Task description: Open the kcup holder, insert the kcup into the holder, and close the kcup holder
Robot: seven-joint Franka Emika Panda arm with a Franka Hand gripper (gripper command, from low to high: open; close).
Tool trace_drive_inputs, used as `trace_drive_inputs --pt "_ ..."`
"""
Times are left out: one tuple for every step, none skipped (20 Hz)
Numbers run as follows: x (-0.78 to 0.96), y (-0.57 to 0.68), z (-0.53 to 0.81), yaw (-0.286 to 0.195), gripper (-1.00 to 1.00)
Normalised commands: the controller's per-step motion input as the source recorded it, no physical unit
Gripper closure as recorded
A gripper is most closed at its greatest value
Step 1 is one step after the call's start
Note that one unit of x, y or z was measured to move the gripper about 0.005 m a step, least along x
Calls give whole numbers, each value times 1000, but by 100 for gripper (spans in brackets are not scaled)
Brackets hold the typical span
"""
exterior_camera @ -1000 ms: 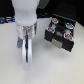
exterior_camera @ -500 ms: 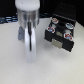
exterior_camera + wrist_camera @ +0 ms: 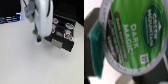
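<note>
The kcup [image 3: 36,35], a small white pod with a green top, hangs above the white table with my gripper [image 3: 36,33] shut on it. The kcup holder [image 3: 61,43] is the black boxy unit just to the exterior view's right of the pod. Its tray is pulled open and several pods [image 3: 68,35] sit in the round slots. The wrist view is almost filled by the kcup's green lid [image 3: 131,32], printed "Dark Magic". A teal finger pad [image 3: 94,37] presses against the lid's edge. The far finger shows only as a sliver at the view's right edge.
The white table [image 3: 25,62] stretches in front of the gripper and holder. Dark, blurred items [image 3: 7,20] line the back edge at the exterior view's left. The arm's white body [image 3: 44,10] rises above the pod.
The gripper has risen off the table with the kcup and moved toward the exterior view's right, nearer the open holder. The holder has not moved.
</note>
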Motion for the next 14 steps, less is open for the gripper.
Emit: trace_drive_inputs --pt "55 602 564 25 100" --pt "36 607 537 26 100" --pt "27 610 498 24 100" --pt "17 610 468 24 100" --pt "23 605 490 23 100" --pt "99 640 500 10 100" --pt "91 627 504 9 100" --pt "102 625 498 13 100" --pt "95 647 483 21 100" --pt "136 658 446 2 100" --pt "130 665 411 0 100" --pt "122 661 375 2 100" --pt "112 649 348 6 100" --pt "115 645 345 8 100"
